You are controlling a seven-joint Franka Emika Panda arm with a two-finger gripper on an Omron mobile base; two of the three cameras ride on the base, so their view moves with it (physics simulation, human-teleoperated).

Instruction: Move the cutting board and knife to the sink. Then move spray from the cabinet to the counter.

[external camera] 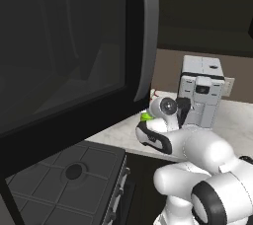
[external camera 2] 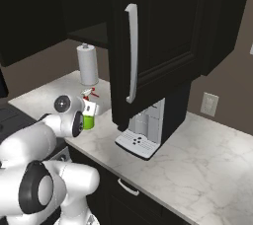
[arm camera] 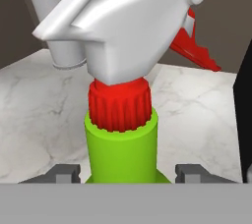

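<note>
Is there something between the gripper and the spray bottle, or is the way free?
Nothing visible stands between them. In the hand view the gripper is already around the green spray bottle, one fingertip on each side of its body, above the marble counter.

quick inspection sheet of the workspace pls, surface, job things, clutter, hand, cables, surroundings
surface: pale marble counter, bare at the right end.
job's things: green spray with red collar and white trigger head, upright, over the counter beside the open cabinet door; whether its base rests on the counter cannot be told. Cutting board, knife, sink: nothing seen.
clutter: paper towel roll upright at the back; coffee machine under the cabinet.
hand: hand has a finger on each side of the spray's green neck; contact cannot be told.
cables: nothing seen.
surroundings: dark upper cabinets, wall outlet, stove top, microwave above it.
</note>
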